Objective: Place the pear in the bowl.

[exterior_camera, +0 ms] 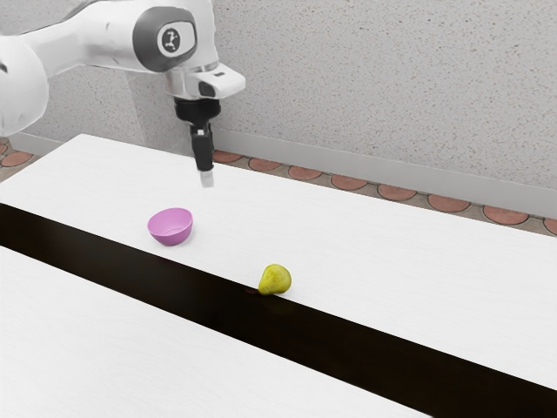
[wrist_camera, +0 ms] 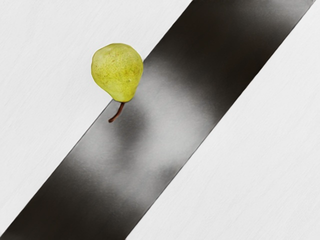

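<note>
My gripper point(exterior_camera: 206, 178) hangs high over the white table, pointing down, well above the things on it. A yellow-green pear point(exterior_camera: 276, 279) lies on the table at the edge of a dark strip, farther toward the exterior view's right than the gripper. In the wrist view the pear point(wrist_camera: 118, 71) has its brown stem reaching over the strip. The pink bowl point(exterior_camera: 171, 227) stands upright toward the exterior view's left of the pear, apart from it, and its visible inside holds nothing.
A glossy dark strip point(exterior_camera: 348, 340) runs diagonally across the white table point(exterior_camera: 383, 252), passing close by the bowl and the pear. Behind the table stand a speckled grey wall point(exterior_camera: 374, 78) and a floor with reddish round tiles point(exterior_camera: 396, 192).
</note>
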Robot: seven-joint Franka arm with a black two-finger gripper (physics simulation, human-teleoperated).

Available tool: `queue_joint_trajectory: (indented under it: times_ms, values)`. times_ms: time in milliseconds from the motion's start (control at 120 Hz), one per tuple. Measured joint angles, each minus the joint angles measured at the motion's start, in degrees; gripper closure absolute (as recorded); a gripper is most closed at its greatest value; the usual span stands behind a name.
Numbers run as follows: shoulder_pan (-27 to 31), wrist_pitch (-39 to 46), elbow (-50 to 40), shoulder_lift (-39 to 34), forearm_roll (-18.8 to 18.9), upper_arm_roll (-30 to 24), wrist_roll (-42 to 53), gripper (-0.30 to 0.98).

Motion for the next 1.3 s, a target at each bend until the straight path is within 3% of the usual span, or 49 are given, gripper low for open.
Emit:
queue_joint_trajectory:
  times_ms: [133,350,558,1300]
  values:
    - [-2.6,4.4,1.89,6.81,-1.4,0.07,-1.66,0.0]
    - [-4.33,20.87,-10.11,10.47,-4.45,0.31,-5.09,0.0]
    - [-4.25,30.91,-11.27,17.16,-7.47,0.44,-8.82,0.0]
    - [-5.59,36.59,-10.71,23.68,-7.46,0.93,-11.1,0.0]
